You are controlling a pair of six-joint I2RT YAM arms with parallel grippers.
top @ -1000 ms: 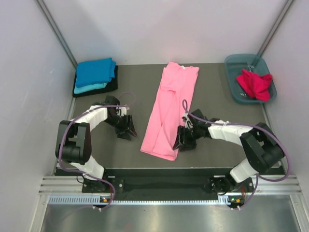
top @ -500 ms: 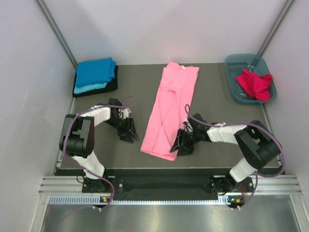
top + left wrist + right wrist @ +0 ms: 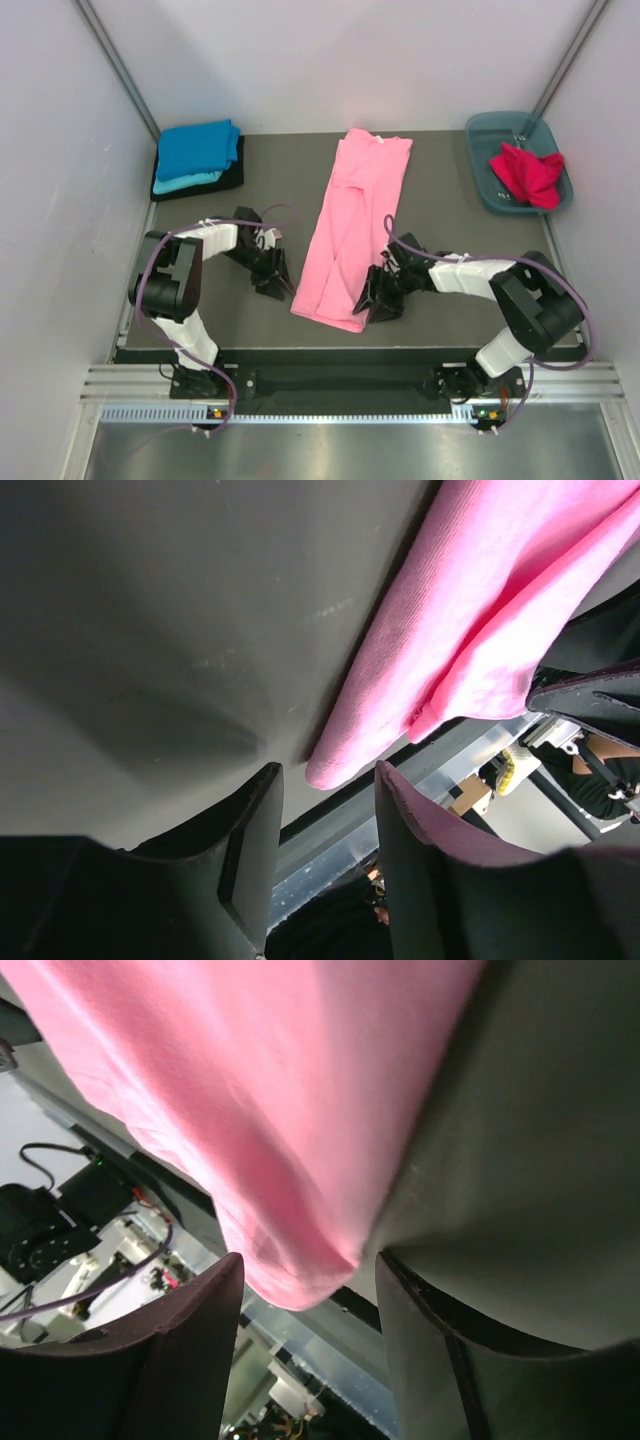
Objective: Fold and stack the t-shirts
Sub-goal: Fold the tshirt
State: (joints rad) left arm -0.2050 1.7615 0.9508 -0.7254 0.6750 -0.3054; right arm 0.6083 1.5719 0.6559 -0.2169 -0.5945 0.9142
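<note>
— Top external view first: where are you?

— My left gripper (image 3: 273,284) and my right gripper (image 3: 373,299) sit low on the tabletop (image 3: 450,220), one at each near corner of the light pink t-shirt (image 3: 352,225). The jaws are apart on both, with nothing grasped.

— What could go wrong from here?

— The shirt is folded into a long strip, so each corner is several layers thick. If I close too shallow, I may pinch only the top layer, and lifting would peel the fold open. In my wrist views the corners lie right at my fingertips, barely between them. If one side catches and the other misses, the strip will likely drag askew.

— And the cloth itself?

— It is soft, limp cotton with rounded folded edges. It lies flat, slanting from the far middle of the tabletop down toward me. The folded stack (image 3: 197,158) sits at the far left, and the crimson t-shirt (image 3: 527,170) lies crumpled in the tub (image 3: 478,150).
</note>
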